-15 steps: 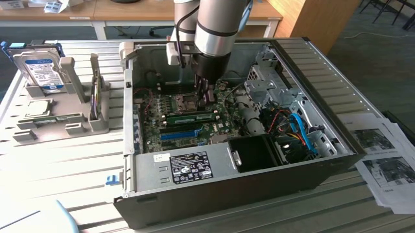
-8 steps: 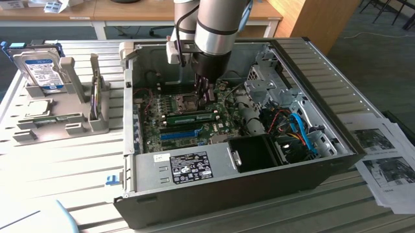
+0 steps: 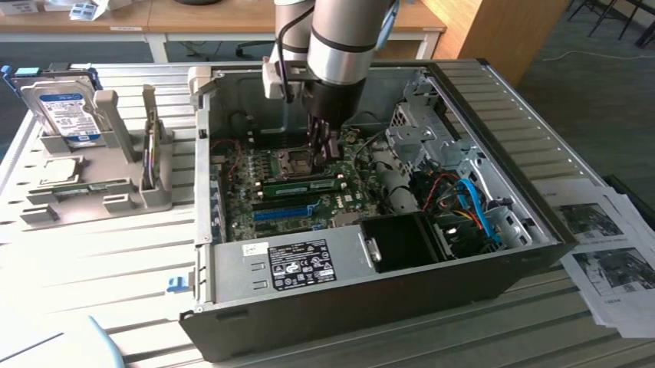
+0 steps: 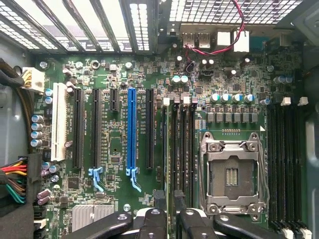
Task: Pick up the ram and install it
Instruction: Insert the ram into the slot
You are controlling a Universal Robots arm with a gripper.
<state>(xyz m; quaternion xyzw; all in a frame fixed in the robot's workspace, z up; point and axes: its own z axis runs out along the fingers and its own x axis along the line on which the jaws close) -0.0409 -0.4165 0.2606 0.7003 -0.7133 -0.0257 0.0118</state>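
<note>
Low inside the opened dark metal computer case (image 3: 358,314), the arm's dark two-fingered end effector (image 3: 327,157) hangs over the green motherboard (image 3: 346,202). Its fingers (image 4: 152,220) are parted and released, with nothing that I can see clamped between them. Just below it the ram (image 3: 299,186), a thin green circuit-board strip with dark chips, stands on edge along one of the long black memory slots. It looks apart from the fingertips, as far as the exterior view shows; whether its end latches have closed I cannot tell. Beside the end effector sits the square metal processor socket (image 3: 296,162), and a little farther off, beyond the ram, the long blue expansion slot (image 3: 281,212). Well away, outside the case, a silver, blue-labelled hard drive (image 3: 64,111) stands in a grey plastic holder (image 3: 82,203) on the white slatted bench (image 3: 103,264). In my judgement the strip may be only partly seated. A push landing off its middle would rock one end up, and fingers drifting sideways could catch the socket's lever or the small capacitors crowding the slots.
</note>
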